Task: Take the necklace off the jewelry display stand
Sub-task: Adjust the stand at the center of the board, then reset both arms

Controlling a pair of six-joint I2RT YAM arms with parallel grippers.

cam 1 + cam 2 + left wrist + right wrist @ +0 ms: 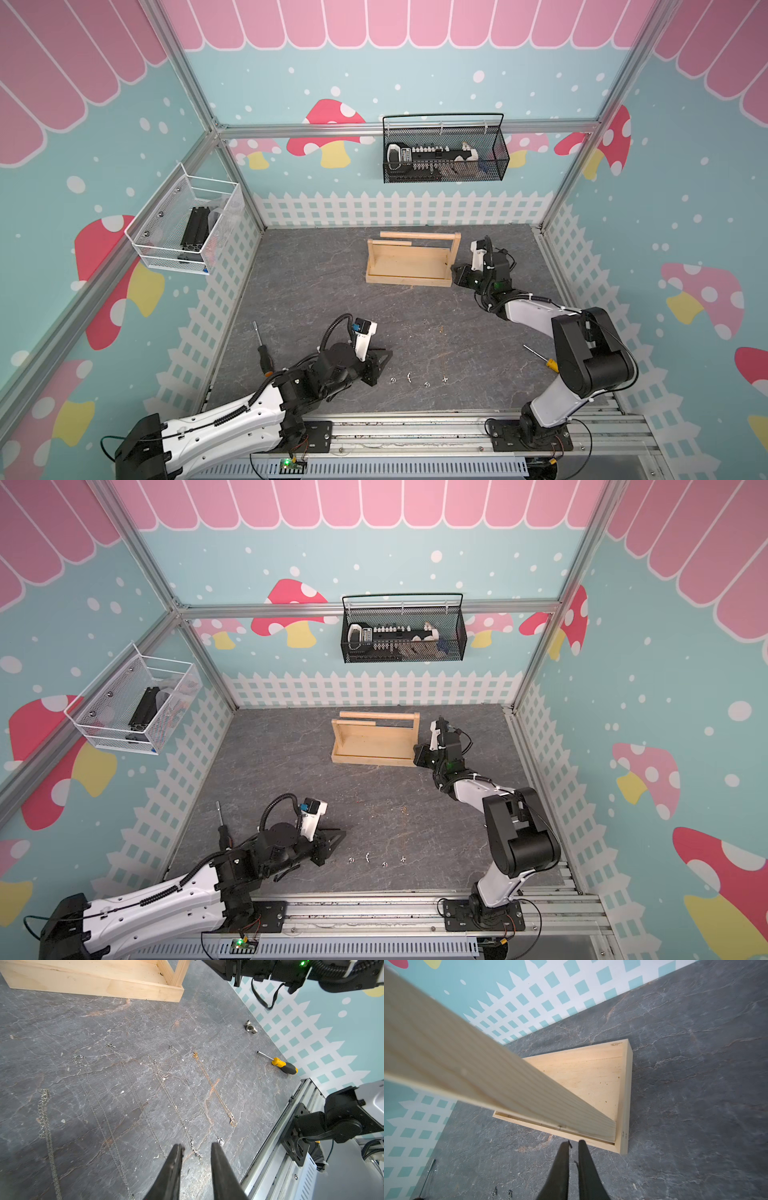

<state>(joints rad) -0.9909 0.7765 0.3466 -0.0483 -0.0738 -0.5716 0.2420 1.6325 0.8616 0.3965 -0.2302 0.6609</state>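
Over gray tabletop (83, 1022), left end effector (197, 1144) hangs slightly parted, empty, above necklaces (176, 1108).

Matt unpainted wooden jewelry display stand (409, 264)

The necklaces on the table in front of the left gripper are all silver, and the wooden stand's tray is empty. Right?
Not all silver: the left wrist view shows one gold necklace ending the row of silver necklaces. They lie on the table in front of the left gripper, and the tray of the jewelry display stand is empty.
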